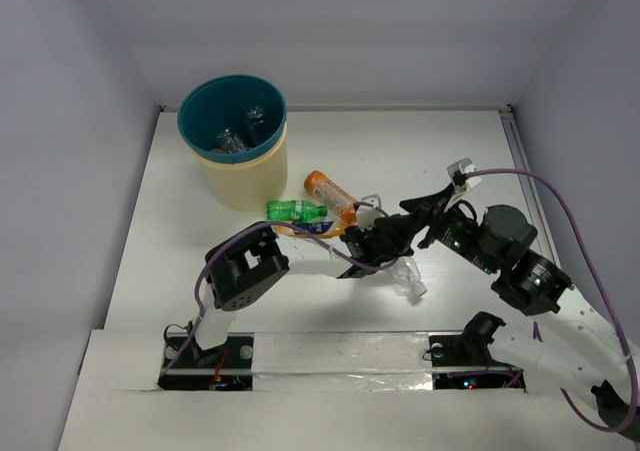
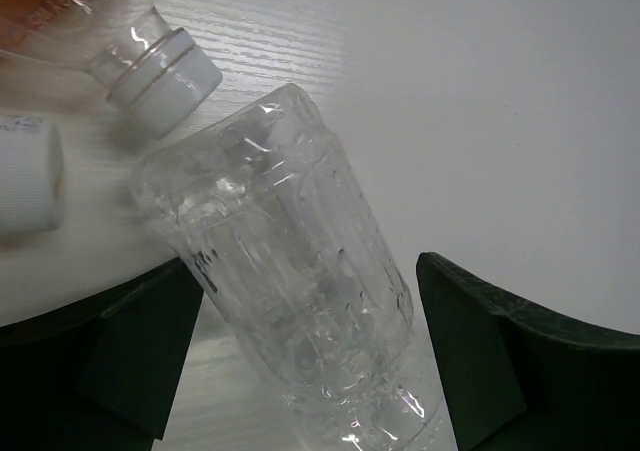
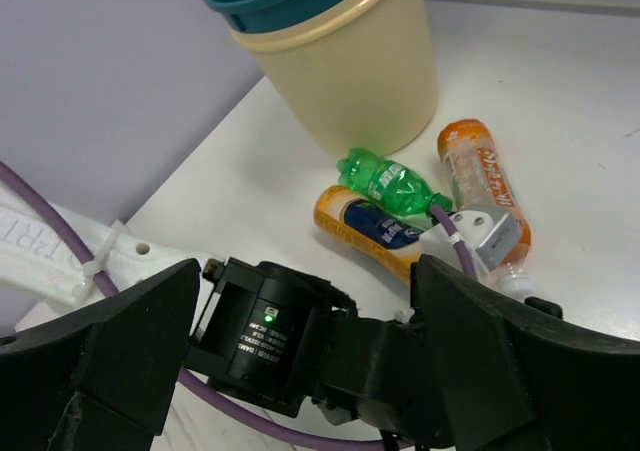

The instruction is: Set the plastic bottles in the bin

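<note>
The bin (image 1: pixel 245 176) stands at the far left with clear bottles (image 1: pixel 240 131) inside; it also shows in the right wrist view (image 3: pixel 350 71). An orange bottle (image 1: pixel 328 191), a green bottle (image 1: pixel 295 210) and an orange bottle with a dark label (image 1: pixel 308 229) lie beside it. A clear bottle (image 2: pixel 290 271) lies on the table between the fingers of my open left gripper (image 2: pixel 305 271), with a gap at the left finger. In the top view that bottle (image 1: pixel 408 279) lies by the left gripper (image 1: pixel 385 263). My right gripper (image 3: pixel 305 271) is open and empty, above the left arm's wrist.
The two arms cross at mid-table, the right gripper (image 1: pixel 395 229) over the left wrist. Purple cables loop around both arms. White walls close the table at the back and sides. A white-capped bottle neck (image 2: pixel 160 71) and another white cap (image 2: pixel 25 176) lie near the clear bottle.
</note>
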Controlling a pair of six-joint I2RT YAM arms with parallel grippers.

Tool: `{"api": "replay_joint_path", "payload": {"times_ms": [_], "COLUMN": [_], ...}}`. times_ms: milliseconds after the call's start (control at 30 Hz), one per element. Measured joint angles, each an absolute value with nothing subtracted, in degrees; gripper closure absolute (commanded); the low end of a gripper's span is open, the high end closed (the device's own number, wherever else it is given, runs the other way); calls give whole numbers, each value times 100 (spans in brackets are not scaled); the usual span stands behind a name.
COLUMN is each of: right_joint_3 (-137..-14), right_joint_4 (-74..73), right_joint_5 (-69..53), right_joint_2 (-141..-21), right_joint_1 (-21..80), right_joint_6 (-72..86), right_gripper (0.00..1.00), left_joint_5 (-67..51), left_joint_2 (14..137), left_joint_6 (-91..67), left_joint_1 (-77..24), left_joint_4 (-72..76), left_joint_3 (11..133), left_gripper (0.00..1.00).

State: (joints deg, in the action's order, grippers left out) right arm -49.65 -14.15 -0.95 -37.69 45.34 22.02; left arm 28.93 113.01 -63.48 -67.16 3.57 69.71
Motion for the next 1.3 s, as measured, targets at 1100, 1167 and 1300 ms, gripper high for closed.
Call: {"api": "replay_joint_path", "payload": {"times_ms": [1100, 1167, 1300], "right_joint_3": [-6254, -6180, -6016], "right_joint_4": [-2093, -2034, -1868], "right_joint_5": [1415, 1291, 956], "right_joint_2": [-3114, -3354, -3896], "right_joint_1": [4534, 4534, 4530], "right_joint_6": [1896, 1885, 1883], "right_gripper": [55, 63, 64], "left_joint_5": [3953, 4099, 4036], "left_joint_2": [5710, 5295, 4945], "left_joint_6": [-4722, -4493, -3922], "left_joint_1": [-7030, -6624, -5306], "left_joint_4": [668, 469, 5], "left_joint_3": [5330, 5339, 5808], "left_gripper": [60, 60, 60]}}
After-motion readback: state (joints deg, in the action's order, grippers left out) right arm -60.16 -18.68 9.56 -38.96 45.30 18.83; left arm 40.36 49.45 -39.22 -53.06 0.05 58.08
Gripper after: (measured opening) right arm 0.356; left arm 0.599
